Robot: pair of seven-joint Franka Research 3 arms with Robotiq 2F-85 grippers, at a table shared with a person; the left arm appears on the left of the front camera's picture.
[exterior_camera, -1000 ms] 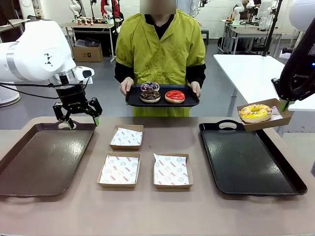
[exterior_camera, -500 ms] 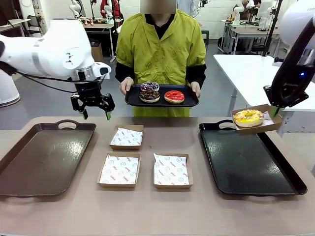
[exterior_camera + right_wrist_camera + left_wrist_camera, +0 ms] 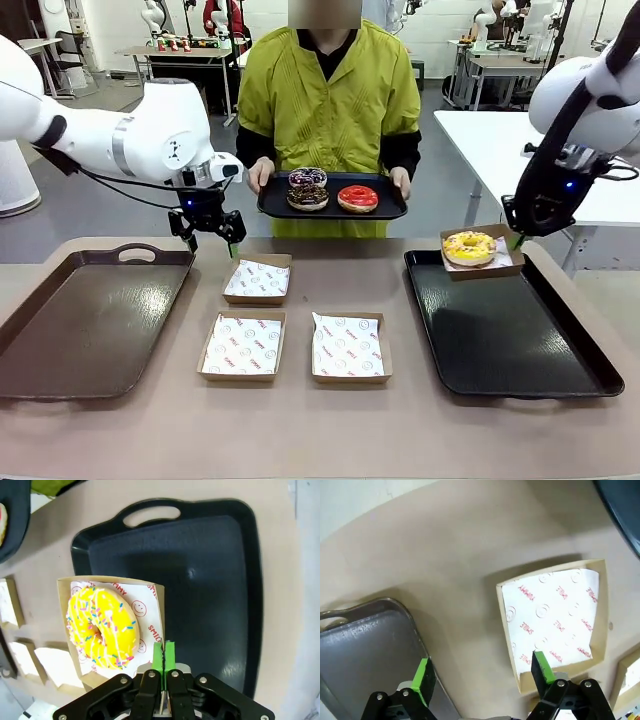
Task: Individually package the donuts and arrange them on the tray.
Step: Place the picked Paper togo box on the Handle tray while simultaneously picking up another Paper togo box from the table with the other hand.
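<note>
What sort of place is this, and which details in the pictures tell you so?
Probably a robotics lab staged as a bakery counter: a white robot arm works at the table, a person holds a tray of donuts, and workbenches stand behind.

L arm [image 3: 165, 140]: white rounded shells, grey ring at one joint, thin black cable looping below, small blue light nr the wrist. L gripper [image 3: 210, 246]: black w/ bright green pads [image 3: 424, 680], silver screws at the knuckles. R arm [image 3: 585, 90]: white upper shell, black lower link w/ blue light. R gripper [image 3: 164, 656]: same black & green. Person [image 3: 327, 100]: yellow-green pleated jacket over black top, black cuffs
</note>
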